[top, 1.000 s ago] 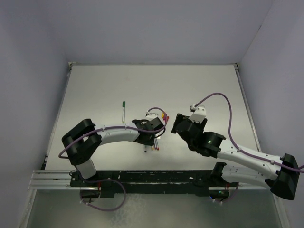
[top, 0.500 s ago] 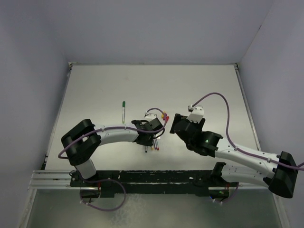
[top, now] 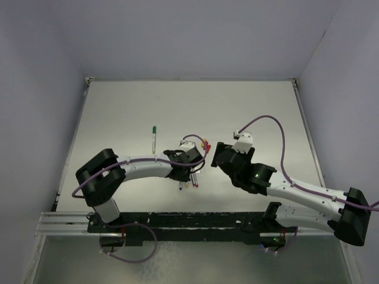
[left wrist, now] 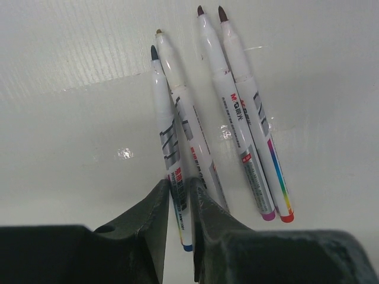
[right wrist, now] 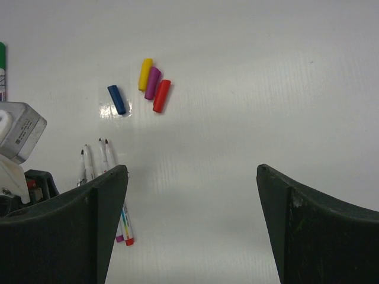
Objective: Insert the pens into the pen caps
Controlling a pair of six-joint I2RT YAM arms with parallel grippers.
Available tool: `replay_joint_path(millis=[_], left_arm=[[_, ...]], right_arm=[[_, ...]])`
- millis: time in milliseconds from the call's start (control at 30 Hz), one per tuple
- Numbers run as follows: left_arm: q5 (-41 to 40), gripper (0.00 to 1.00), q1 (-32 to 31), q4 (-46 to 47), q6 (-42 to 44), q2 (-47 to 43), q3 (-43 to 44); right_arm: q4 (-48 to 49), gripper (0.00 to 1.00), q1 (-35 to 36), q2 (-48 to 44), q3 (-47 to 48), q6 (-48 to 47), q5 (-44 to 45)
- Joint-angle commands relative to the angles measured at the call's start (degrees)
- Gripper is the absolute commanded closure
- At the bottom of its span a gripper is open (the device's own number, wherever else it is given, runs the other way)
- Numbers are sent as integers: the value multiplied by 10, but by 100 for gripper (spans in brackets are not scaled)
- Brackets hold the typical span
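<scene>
Four uncapped whitish pens lie side by side in the left wrist view: blue-ended point(left wrist: 164, 133), yellow point(left wrist: 188, 118), purple-ended point(left wrist: 234, 112) and red-ended point(left wrist: 254, 112). My left gripper point(left wrist: 179, 184) is shut on the blue-ended pen near its back end, a finger pressing each side, and the pen still lies on the table. Four loose pen caps lie ahead of my right gripper point(right wrist: 192, 168): blue point(right wrist: 116, 99), yellow point(right wrist: 145, 74), purple point(right wrist: 153, 83) and red point(right wrist: 161, 96). That gripper hangs wide open with nothing in it.
A green-capped pen point(top: 154, 138) lies alone, left of and beyond the left gripper point(top: 188, 171). The caps point(top: 205, 142) sit between the two wrists. The right gripper point(top: 218, 155) is close to the left wrist, whose camera block point(right wrist: 18, 136) shows at the left of the right wrist view.
The left jaws have narrowed onto the blue-ended pen. The right arm has edged slightly left; its jaws stay wide.
</scene>
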Motion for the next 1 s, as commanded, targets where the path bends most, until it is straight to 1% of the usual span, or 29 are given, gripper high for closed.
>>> replay_joint_path(millis=[0,133,200,333,367,533,667,733,833,967], left_arm=[[14,79,-1,-28,-13,56,-23],[10,84,0,-37,-21,77,-27],[11,88,0,-40,-26,87,-29],[15,99,-1,-39,-33,101,-35],[16,100,0,-38,-34,102,-37],[15,100,0,-38,-31,101,-40],[3,100,0,-47,-26,76,-40],[-9,100,-1,-55,-24,51,-39],[-28,100,0,-66,-22,5,-39],[-46,100,-1,-69,-20,-69,-48]], right_arm=[[5,9,0,-15,19,10,14],[7,9,0,-21,19,11,13],[10,9,0,-24,18,10,12],[15,9,0,-28,16,5,11],[16,9,0,-29,16,3,12],[17,10,0,-34,16,-2,17],[28,17,0,-41,17,-15,21],[38,19,0,-42,19,-26,23],[61,19,-1,-40,23,-52,19],[82,21,-10,-17,44,-91,6]])
